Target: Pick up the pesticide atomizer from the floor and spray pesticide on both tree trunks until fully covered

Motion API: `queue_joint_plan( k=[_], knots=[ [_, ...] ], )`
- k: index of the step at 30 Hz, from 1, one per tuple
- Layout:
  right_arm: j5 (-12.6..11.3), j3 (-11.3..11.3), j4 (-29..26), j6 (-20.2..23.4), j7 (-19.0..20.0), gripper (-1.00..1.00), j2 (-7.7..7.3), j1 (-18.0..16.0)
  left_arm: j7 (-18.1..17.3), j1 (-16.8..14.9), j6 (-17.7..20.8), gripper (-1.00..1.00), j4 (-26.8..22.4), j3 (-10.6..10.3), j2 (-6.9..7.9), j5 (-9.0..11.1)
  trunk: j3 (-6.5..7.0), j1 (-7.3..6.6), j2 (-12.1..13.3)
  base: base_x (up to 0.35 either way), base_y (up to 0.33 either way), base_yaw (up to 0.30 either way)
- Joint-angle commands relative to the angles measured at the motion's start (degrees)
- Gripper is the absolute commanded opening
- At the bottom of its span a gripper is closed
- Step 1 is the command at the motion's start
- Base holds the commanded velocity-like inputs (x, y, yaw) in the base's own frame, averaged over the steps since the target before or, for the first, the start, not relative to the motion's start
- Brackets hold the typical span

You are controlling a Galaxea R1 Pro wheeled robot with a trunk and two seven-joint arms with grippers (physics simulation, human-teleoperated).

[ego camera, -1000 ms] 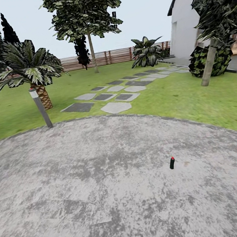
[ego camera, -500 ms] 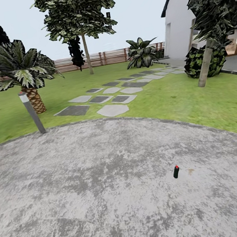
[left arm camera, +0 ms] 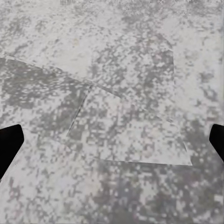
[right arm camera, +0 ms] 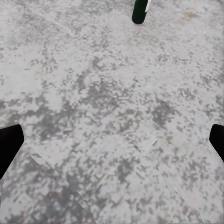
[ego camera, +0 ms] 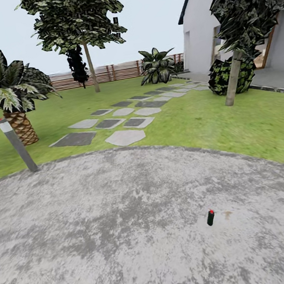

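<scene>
The pesticide atomizer [ego camera: 210, 217], a small dark green bottle with a red cap, stands upright on the grey paved circle [ego camera: 106, 231] of the garden, right of centre in the head view. Its lower body [right arm camera: 138, 11] also shows ahead of my right gripper [right arm camera: 112, 144], well clear of the fingers. My right gripper is open with nothing between its black fingertips [right arm camera: 9, 144]. My left gripper [left arm camera: 112, 140] is open too, over bare paving. One tree with a pale trunk [ego camera: 91, 67] stands far back on the lawn. Another pale trunk [ego camera: 233, 79] leans by the house.
A grey bollard [ego camera: 18, 145] leans at the paving's far left edge, with a palm [ego camera: 7, 95] behind it. Stepping stones [ego camera: 125, 137] cross the lawn toward the white house [ego camera: 200, 35]. A round bush [ego camera: 218, 77], a striped-leaf plant [ego camera: 157, 65] and the wooden fence [ego camera: 121, 71] lie beyond.
The whole head view has shifted: the scenery slid left and the atomizer sits lower in the picture, so the camera moved. A pale shape at the bottom right corner is gone from view.
</scene>
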Motion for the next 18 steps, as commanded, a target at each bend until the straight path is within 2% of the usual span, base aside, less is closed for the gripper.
queue_joint_plan(
  k=[1, 18],
  knots=[
    [0.02, 0.02, 0.04, -0.17, -0.01, 1.0, -0.02, -0.03, 0.15, -0.03, -0.19, 1.0, 0.05, -0.08, 0.0, 0.08, -0.05, 0.02, -0.02, 0.336, 0.012, -0.012],
    [-0.03, 0.0, 0.04, -0.17, -0.01, 1.0, 0.12, -0.03, 0.15, -0.03, -0.19, 1.0, 0.05, -0.08, 0.0, 0.08, -0.05, 0.02, -0.02, 0.336, 0.001, -0.001]
  ],
)
